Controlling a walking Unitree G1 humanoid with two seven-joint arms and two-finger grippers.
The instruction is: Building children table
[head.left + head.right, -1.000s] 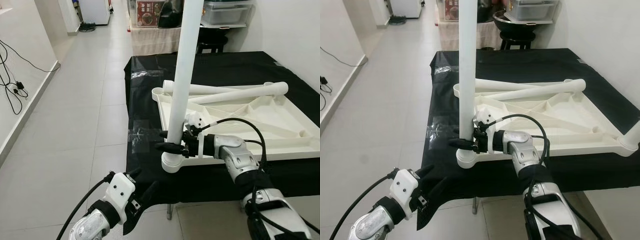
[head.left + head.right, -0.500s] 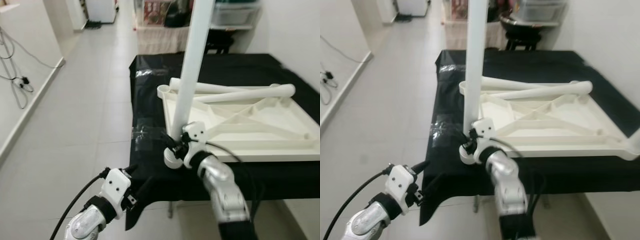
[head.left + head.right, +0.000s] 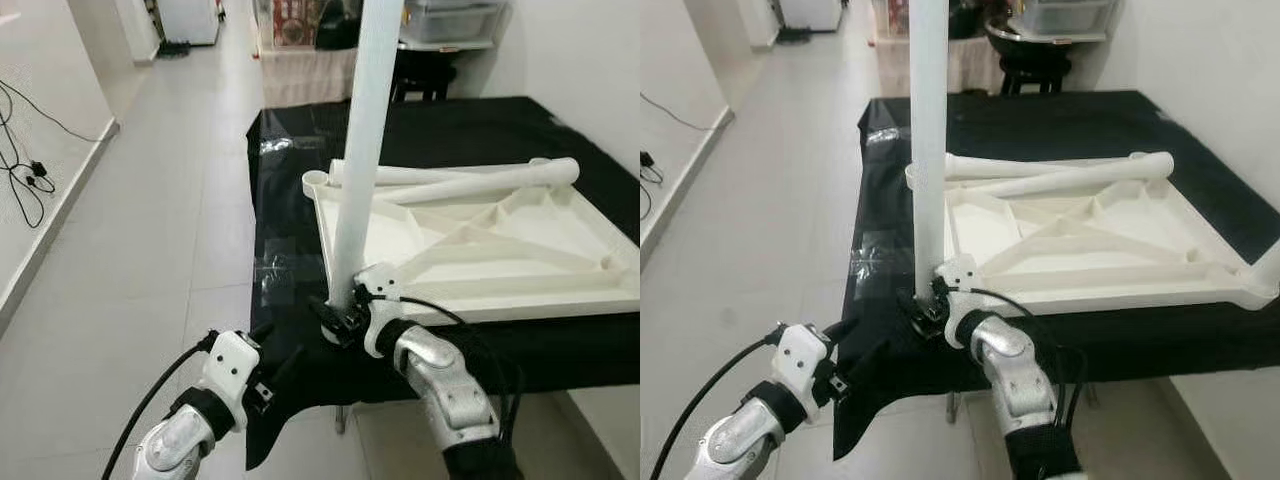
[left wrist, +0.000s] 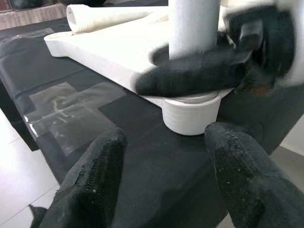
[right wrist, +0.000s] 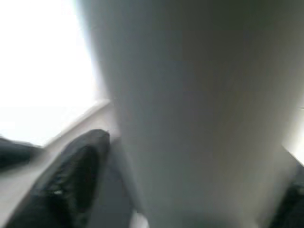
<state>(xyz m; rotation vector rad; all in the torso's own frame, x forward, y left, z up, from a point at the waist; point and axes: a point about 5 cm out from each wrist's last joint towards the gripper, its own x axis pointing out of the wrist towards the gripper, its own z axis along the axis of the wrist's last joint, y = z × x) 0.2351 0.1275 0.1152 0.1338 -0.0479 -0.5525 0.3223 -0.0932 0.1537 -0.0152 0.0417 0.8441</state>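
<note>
A white tabletop (image 3: 520, 292) lies upside down on a table draped in black cloth (image 3: 470, 130). One white table leg (image 3: 362, 140) stands upright in the near-left corner socket (image 4: 190, 116). My right gripper (image 3: 338, 322) is shut on the very base of this leg, which looms between its fingers (image 5: 71, 175) in the right wrist view. Two more white legs (image 3: 460, 182) lie across the far side of the tabletop. My left gripper (image 3: 278, 368) hangs open, low and just in front of the table's near-left corner, holding nothing.
Clear tape (image 3: 275, 275) patches the black cloth beside the socket. Tiled floor (image 3: 150, 200) runs along the left, with cables (image 3: 25, 170) by the left wall. A stool and storage boxes (image 3: 440, 20) stand behind the table. A white wall closes the right side.
My right arm has swung from the right of the leg round to the table's near edge, still holding the leg's base. The left gripper has barely moved.
</note>
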